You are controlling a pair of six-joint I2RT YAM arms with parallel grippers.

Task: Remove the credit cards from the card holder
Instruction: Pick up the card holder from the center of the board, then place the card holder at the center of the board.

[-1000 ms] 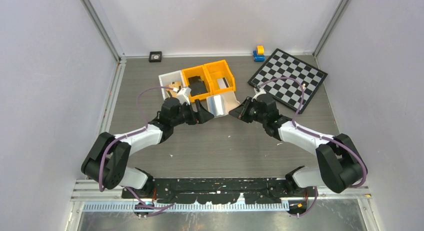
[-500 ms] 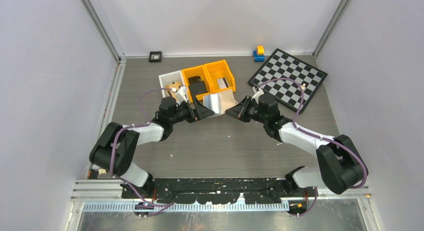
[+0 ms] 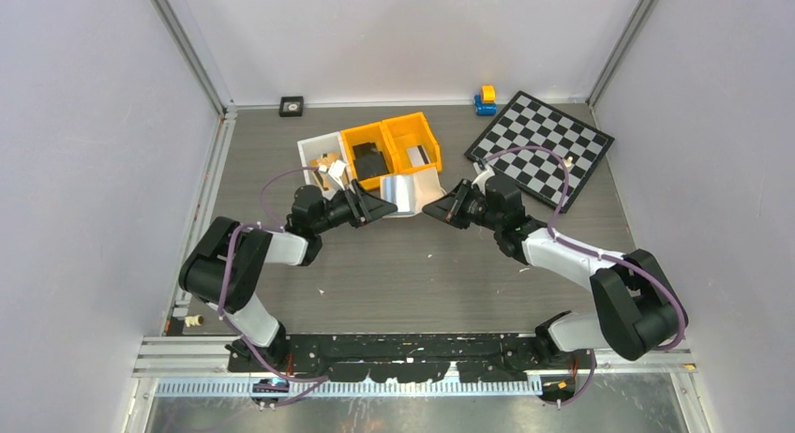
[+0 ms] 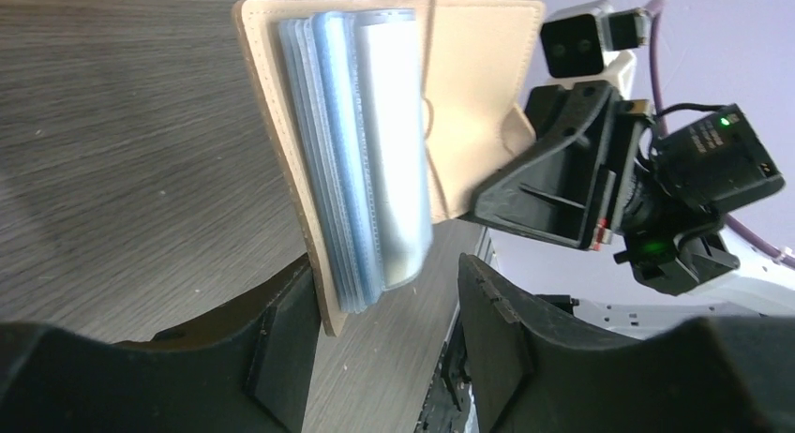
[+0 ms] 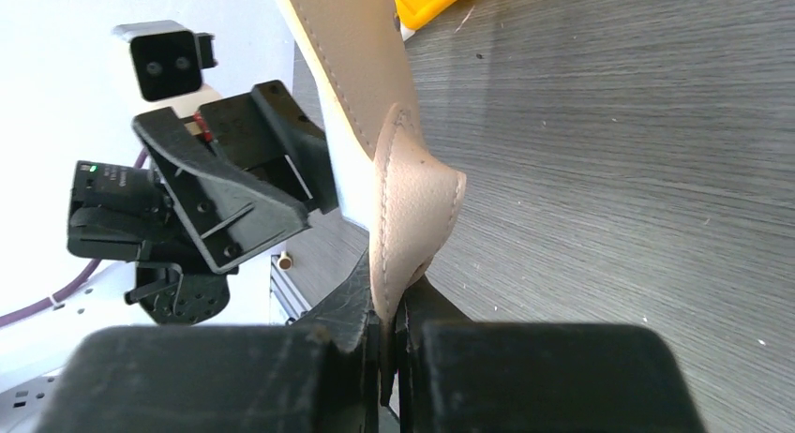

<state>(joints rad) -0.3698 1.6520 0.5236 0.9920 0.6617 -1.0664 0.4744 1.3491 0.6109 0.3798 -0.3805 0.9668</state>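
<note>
Both arms meet in the middle of the table [image 3: 422,274], and the card holder [image 3: 411,191] hangs between them, opened out, just near of the row of bins. The right gripper [image 3: 435,211] has it: in the right wrist view the right gripper's [image 5: 392,292] jaws are clenched tight on the beige tab at the holder's [image 5: 347,49] edge. Over on the left, the left gripper [image 3: 379,208] is right up against the other side. The left wrist view shows the holder [image 4: 469,96] spread wide with its stack of clear sleeves [image 4: 375,171] fanned out. The left gripper's [image 4: 380,292] jaws stand apart, straddling the lower corner of cover and sleeves with a gap showing on one side, so nothing is clamped there. Whether cards sit inside those sleeves, I can't tell. Beyond the holder, the right-hand orange bin [image 3: 412,130] holds what looks like a light credit card [image 3: 419,155], the middle orange bin [image 3: 361,138] holds something black, and a white bin [image 3: 309,152] sits to their left. A chessboard [image 3: 544,147] lies at far right.
</note>
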